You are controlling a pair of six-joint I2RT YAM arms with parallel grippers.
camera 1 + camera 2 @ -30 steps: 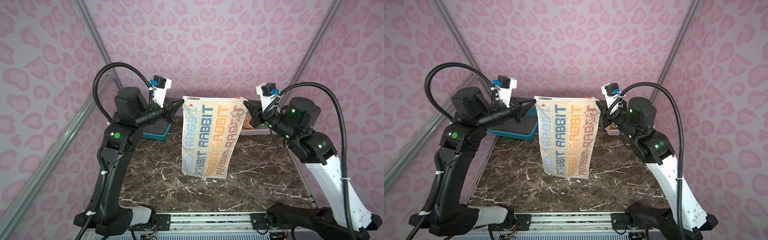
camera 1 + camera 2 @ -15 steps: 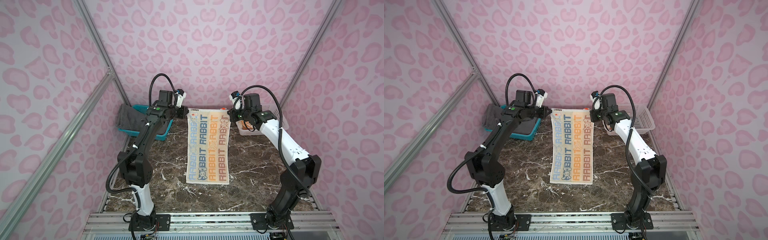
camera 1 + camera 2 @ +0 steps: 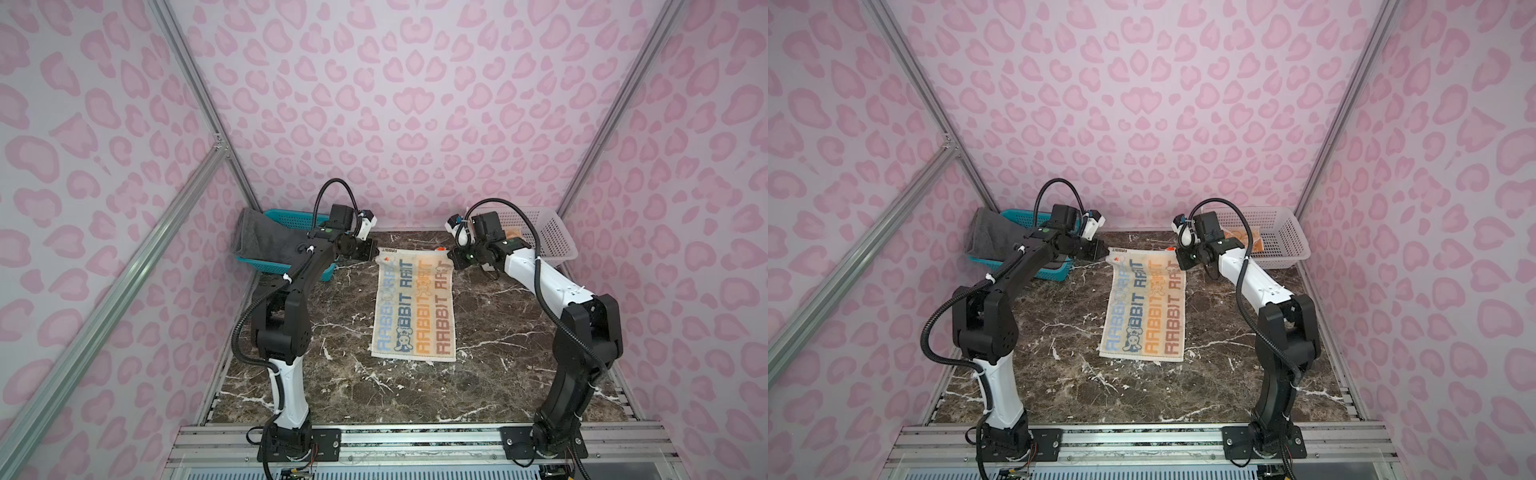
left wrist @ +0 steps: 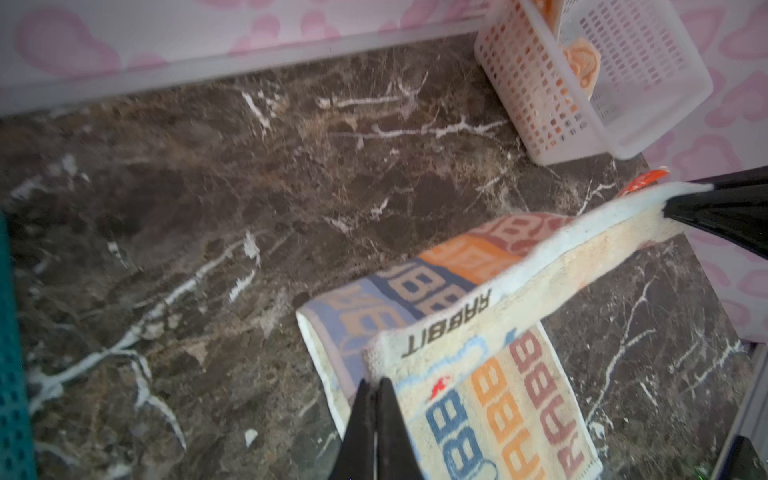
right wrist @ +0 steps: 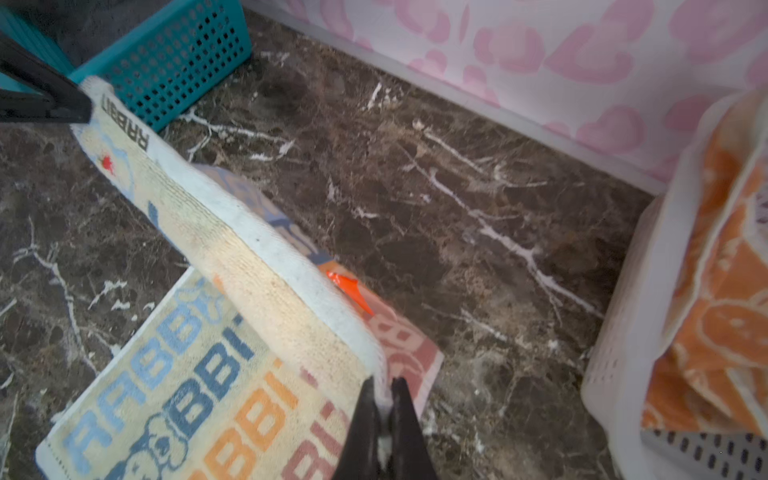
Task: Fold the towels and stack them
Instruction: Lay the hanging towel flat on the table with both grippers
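Lettered towel (image 3: 413,307) now down on marble (image 3: 332,374), corners pinched in left pincer (image 3: 373,254), right pincer (image 3: 451,260); teal basket (image 3: 291,217) near.

You can read only one word, RABBIT, all of it on the block-lettered towel (image 3: 413,307) in both top views; it runs in big block capitals from the 6 o'clock hem towards 12 o'clock, in four columns: light blue, dark blue, orange and brownish red, from 9 o'clock across to 3 o'clock. Towards 12 o'clock the word repeats, but the raised fold there swallows some letters; a small black RABBIT mark (image 3: 388,250) sits on the pale hem at the towel's 11 o'clock corner, plain in both wrist views too.
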